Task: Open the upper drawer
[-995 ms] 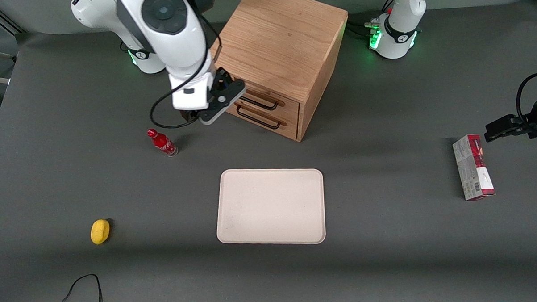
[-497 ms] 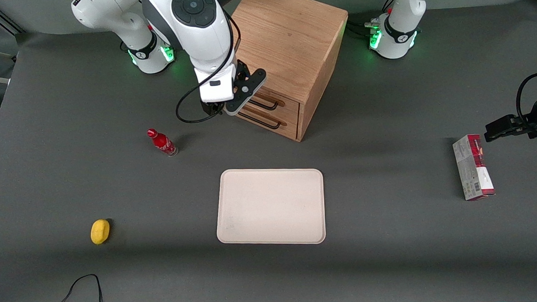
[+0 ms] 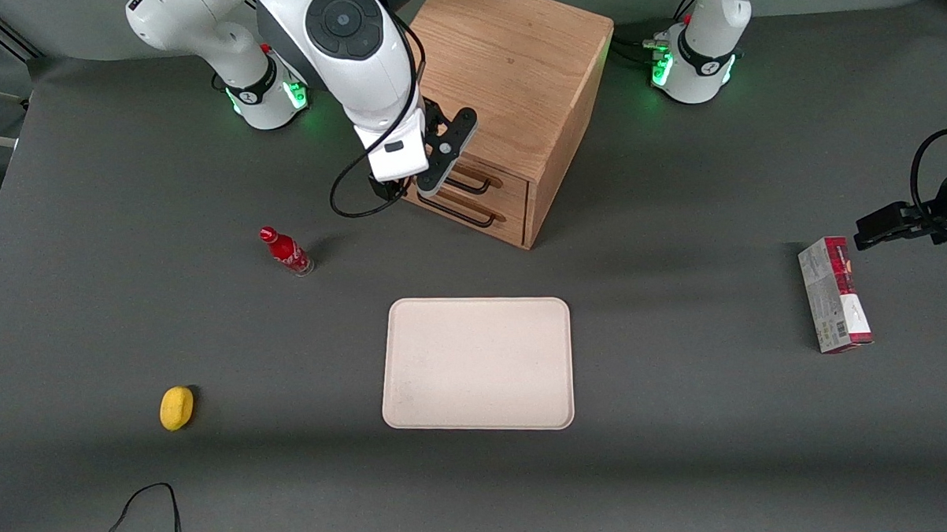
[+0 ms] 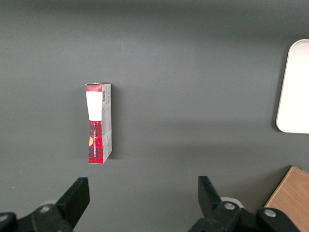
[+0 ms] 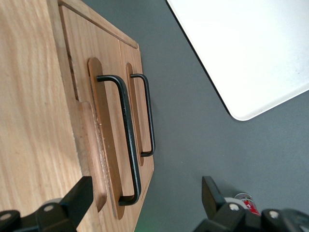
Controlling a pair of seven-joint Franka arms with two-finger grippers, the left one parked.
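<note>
The oak cabinet (image 3: 506, 68) stands at the table's back with both drawers shut. The upper drawer (image 3: 514, 187) has a long black handle (image 3: 468, 184); the like lower drawer (image 3: 511, 221) sits under it. My right gripper (image 3: 412, 191) hangs in front of the drawer fronts, at the handles' end toward the working arm's side. In the right wrist view the gripper (image 5: 145, 200) is open wide and empty, its fingers (image 5: 79, 198) still well above the upper handle (image 5: 126, 137), not around it. The upper drawer front (image 5: 79, 48) and the lower handle (image 5: 150, 116) also show there.
A cream tray (image 3: 477, 363) lies nearer the front camera than the cabinet. A small red bottle (image 3: 286, 251) stands near the gripper, toward the working arm's end. A yellow object (image 3: 177, 407) lies nearer the camera. A red box (image 3: 834, 294) lies toward the parked arm's end.
My gripper has moved from beside the cabinet, near the bottle, up to the drawer fronts and now hangs at the end of the handles. The drawers have not moved.
</note>
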